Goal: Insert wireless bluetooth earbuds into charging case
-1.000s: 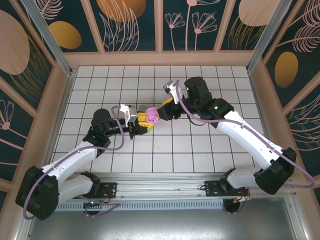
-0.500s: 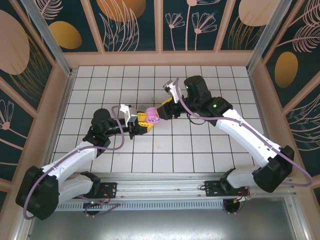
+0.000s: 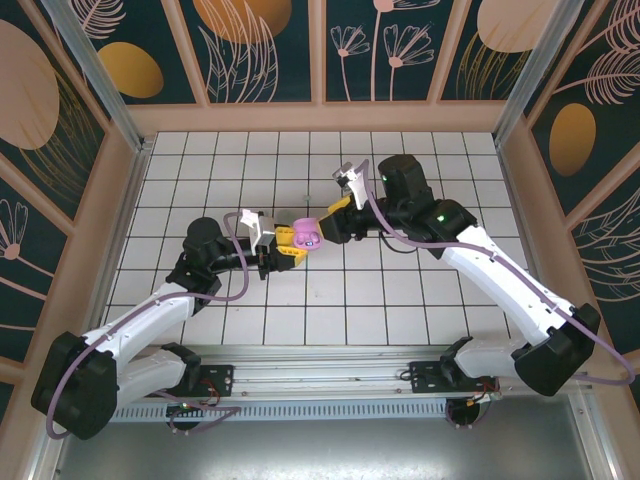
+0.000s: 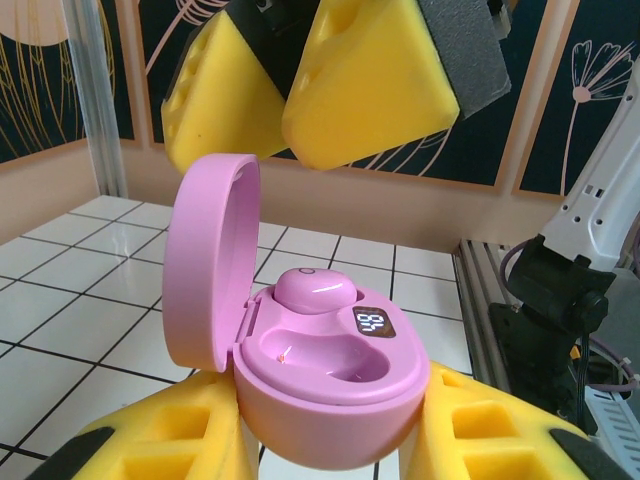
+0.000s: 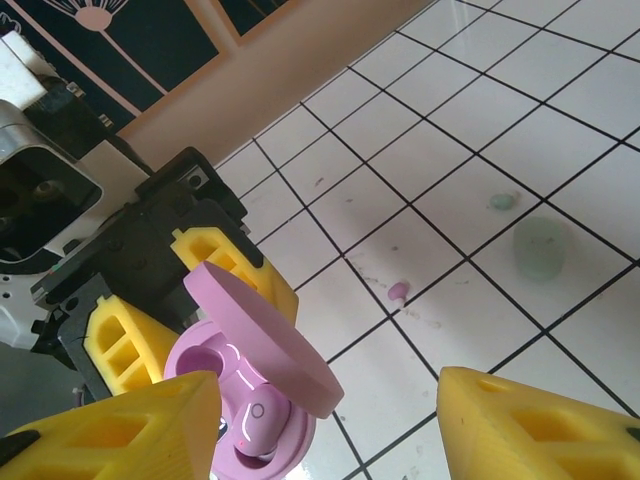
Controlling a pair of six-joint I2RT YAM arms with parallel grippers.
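My left gripper (image 4: 335, 415) is shut on the base of a pink charging case (image 4: 330, 380), holding it above the tiles with the lid (image 4: 210, 260) swung up. One pink earbud (image 4: 312, 288) sits in the far slot, and the near slot is empty. In the top view the case (image 3: 307, 233) hangs between both grippers. My right gripper (image 5: 325, 395) stands open just above the case (image 5: 235, 400), nothing between its yellow fingers (image 4: 370, 70). A second pink earbud (image 5: 398, 291) lies loose on a tile. A pale mint earbud (image 5: 502, 201) lies farther off.
A round mint case (image 5: 540, 247) rests closed on the tiles near the mint earbud. Wooden walls (image 3: 320, 118) ring the white tiled floor (image 3: 420, 290). The arm bases and a metal rail (image 3: 320, 375) run along the near edge.
My right arm has drawn back slightly up and to the right from the case, its jaws a touch wider. The left arm and the case have stayed put.
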